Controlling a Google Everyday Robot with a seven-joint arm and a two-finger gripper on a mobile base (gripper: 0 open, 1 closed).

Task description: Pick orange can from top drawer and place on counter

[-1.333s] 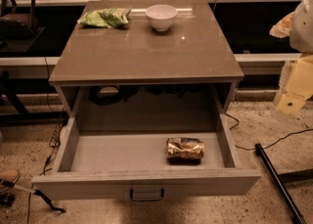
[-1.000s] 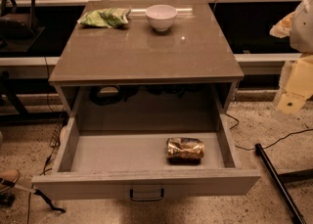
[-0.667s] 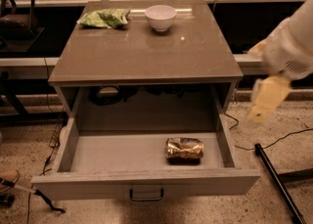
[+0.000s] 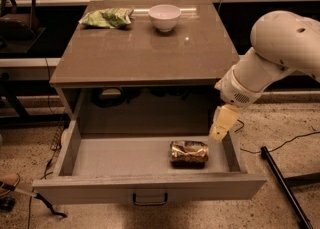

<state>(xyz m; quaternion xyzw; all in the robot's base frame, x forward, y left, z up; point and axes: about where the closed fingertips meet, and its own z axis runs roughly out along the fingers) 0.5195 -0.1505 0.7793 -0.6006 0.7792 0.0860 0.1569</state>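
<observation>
The can [image 4: 189,153] lay sideways in the drawer's [image 4: 150,187] front right, so we judged the gripper [image 4: 219,132], just right of it below the counter's [image 4: 140,58] front-right corner (open or closed, we couldn't tell), should descend squarely across its width.

I see the tabletop [image 4: 145,53] as smooth, grey-brown and glossy, with a bright glint just below the bowl [image 4: 164,17]. The bowl is white with a glazed look and sits at the tabletop's 12 o'clock edge. The green bag [image 4: 106,18] at 11 o'clock looks like crinkled, shiny film. The top drawer [image 4: 100,188] has flat, matt grey-brown panels and a dark metal handle [image 4: 149,200]. Inside it, the orange can [image 4: 188,153] shows crumpled, reflective golden metal. The gripper [image 4: 218,132] hangs at the can's 1 o'clock by the drawer's right wall and looks like smooth, matt cream plastic. The arm [image 4: 280,48] has a smooth pale shell with a soft sheen. The floor [image 4: 280,128] looks speckled and stone-like.
</observation>
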